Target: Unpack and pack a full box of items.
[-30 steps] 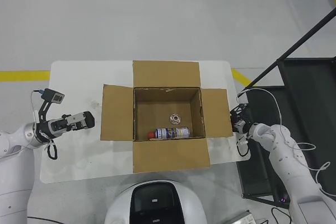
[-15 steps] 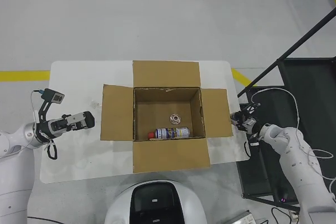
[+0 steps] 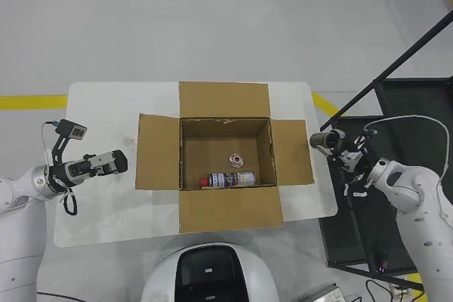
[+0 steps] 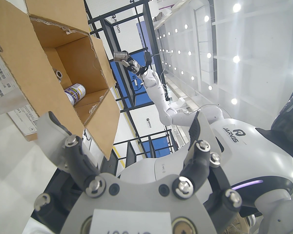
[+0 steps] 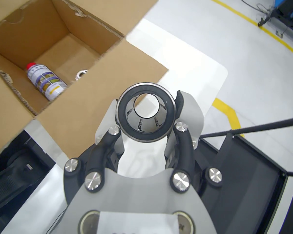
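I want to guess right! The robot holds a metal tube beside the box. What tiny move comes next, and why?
Probably shift the right gripper toward the open box. It is shut on the metal tube at the side flap edge, not over the opening, where a spray can leaves room.

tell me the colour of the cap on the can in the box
Red. The cap shows best in the right wrist view.
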